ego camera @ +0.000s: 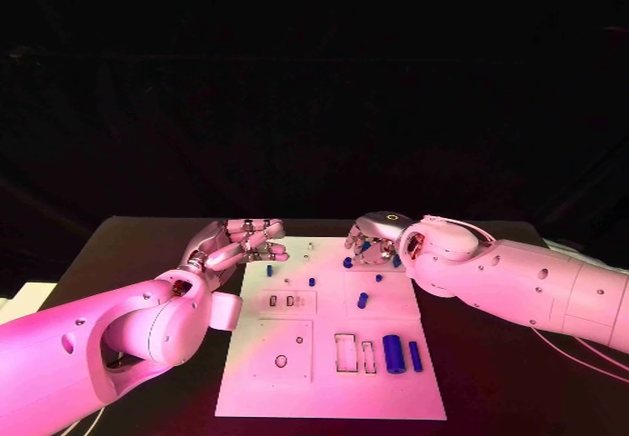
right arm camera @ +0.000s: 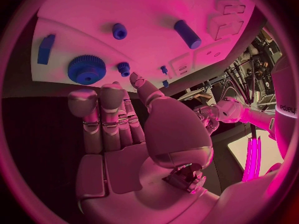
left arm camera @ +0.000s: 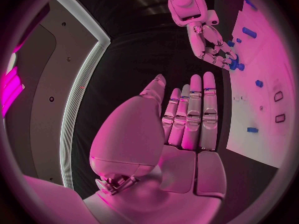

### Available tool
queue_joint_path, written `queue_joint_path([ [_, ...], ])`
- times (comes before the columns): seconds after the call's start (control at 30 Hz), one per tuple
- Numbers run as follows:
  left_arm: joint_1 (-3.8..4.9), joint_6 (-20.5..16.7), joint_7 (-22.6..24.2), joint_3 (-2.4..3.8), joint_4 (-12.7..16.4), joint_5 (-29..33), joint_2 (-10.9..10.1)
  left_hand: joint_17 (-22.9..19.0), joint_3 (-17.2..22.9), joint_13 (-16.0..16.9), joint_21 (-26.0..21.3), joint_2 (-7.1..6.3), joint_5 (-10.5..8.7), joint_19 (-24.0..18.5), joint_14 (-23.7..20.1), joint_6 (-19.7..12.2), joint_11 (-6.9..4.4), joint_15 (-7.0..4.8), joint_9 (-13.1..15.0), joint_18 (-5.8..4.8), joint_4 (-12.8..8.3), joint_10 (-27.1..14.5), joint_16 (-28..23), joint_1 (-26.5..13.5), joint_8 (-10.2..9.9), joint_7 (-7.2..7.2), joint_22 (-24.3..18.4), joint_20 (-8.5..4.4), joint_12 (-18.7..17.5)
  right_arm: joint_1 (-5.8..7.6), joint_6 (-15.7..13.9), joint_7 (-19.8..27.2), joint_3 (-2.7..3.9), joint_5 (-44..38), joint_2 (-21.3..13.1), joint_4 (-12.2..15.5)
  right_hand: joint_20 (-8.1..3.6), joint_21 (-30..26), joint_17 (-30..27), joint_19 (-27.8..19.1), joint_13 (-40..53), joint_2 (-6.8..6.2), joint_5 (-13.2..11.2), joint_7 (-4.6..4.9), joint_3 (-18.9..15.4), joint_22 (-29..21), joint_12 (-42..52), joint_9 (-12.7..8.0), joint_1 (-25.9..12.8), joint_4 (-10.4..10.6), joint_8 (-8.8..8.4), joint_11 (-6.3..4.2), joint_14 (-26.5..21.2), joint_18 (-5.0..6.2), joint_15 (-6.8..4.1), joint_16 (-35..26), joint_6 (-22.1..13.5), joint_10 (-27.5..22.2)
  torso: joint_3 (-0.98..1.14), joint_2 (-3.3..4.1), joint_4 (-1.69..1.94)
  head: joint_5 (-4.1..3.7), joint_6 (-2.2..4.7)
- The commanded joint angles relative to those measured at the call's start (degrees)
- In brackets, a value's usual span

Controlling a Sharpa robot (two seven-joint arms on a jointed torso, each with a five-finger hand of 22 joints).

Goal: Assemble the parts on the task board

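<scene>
The task board [ego camera: 334, 363] lies in the middle of the black table [ego camera: 131, 245], its long side running away from the robot. The left hand [ego camera: 244, 242] hovers at about ten o'clock from the board's centre, just off its far left corner; in the left wrist view its fingers [left arm camera: 194, 115] lie straight and side by side, the palm bare, holding nothing. The right hand [ego camera: 375, 243] sits at about one o'clock over the board's far edge, fingers pointing down. In the right wrist view its fingers [right arm camera: 102, 114] are extended with nothing in them, their tips near a large blue gear [right arm camera: 86, 69] and a small gear [right arm camera: 124, 68]. From the head view the gear is mostly hidden behind that hand, so whether a fingertip touches it cannot be told. Two blue cylinders [ego camera: 394, 353] lie at roughly four o'clock, beside rectangular slots [ego camera: 347, 352]. Small blue pegs [ego camera: 362, 300] dot the far half, too small to make out.
</scene>
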Motion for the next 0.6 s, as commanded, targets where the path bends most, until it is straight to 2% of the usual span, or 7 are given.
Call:
queue_joint_path([
  [0.03,0.11,1.2,0.4,0.06,0.2,0.6,0.2,0.1,-0.2,0.1,0.3,0.08,-0.25,0.3,0.3,0.0,0.28,0.0,-0.1,0.92,-0.1,0.0,-0.3,-0.5,-0.4,0.37,0.1,0.08,-0.2,0.1,3.0,-0.5,0.02,-2.1,0.2,-0.2,0.09,0.4,0.1,-0.3,0.0,-0.41,-0.4,-0.12,0.5,0.2,-0.1,0.0,0.3,-0.1,-0.02,0.05,0.5,-0.65,0.25,0.3,0.4,-0.4,-0.07,0.3,0.2,-0.23,0.01],
  [0.1,0.11,1.2,0.5,0.06,0.3,0.7,0.2,0.1,-0.2,0.1,0.3,0.08,-0.25,0.3,0.3,0.0,0.28,0.0,-0.1,0.92,-0.1,0.0,-0.3,-0.5,-0.4,0.37,0.1,0.08,-0.2,0.14,3.4,-0.6,0.02,-2.1,0.4,-0.3,0.1,0.5,0.2,-0.4,0.0,-0.36,-0.4,-0.12,0.6,0.3,-0.2,0.0,0.4,-0.1,-0.01,0.06,0.4,-0.65,0.26,0.4,0.4,-0.5,-0.15,0.39,0.34,-0.37,-0.03],
  [0.47,0.11,1.4,0.4,0.06,0.8,0.8,0.0,0.2,-0.2,0.1,0.3,0.08,-0.25,0.4,0.3,0.1,0.29,-0.01,0.0,0.92,-0.2,0.1,-0.3,-0.6,-0.4,0.4,0.1,0.07,-0.3,0.2,4.2,-0.5,0.0,-2.3,1.9,-1.8,0.21,1.9,2.0,-0.6,-0.1,0.22,-0.6,-0.02,1.7,1.9,-0.1,0.1,0.7,0.0,0.07,0.12,0.4,-0.79,0.33,2.3,1.0,-0.4,-0.22,0.92,0.84,-0.51,-0.06],
  [0.6,0.11,1.5,0.3,0.06,0.9,0.8,-0.1,0.3,-0.2,0.1,0.3,0.07,-0.23,0.4,0.3,0.0,0.3,0.0,-0.1,0.92,-0.2,0.0,-0.3,-0.6,-0.5,0.42,0.1,0.07,-0.3,0.2,4.6,-0.2,-0.01,-2.4,2.3,-2.4,0.23,2.8,3.0,-0.5,0.0,0.52,-0.9,-0.04,2.3,2.9,-0.1,0.1,0.8,0.0,0.19,0.09,0.5,-0.9,0.32,3.4,1.5,-0.3,-0.36,1.12,1.19,-0.82,-0.17],
])
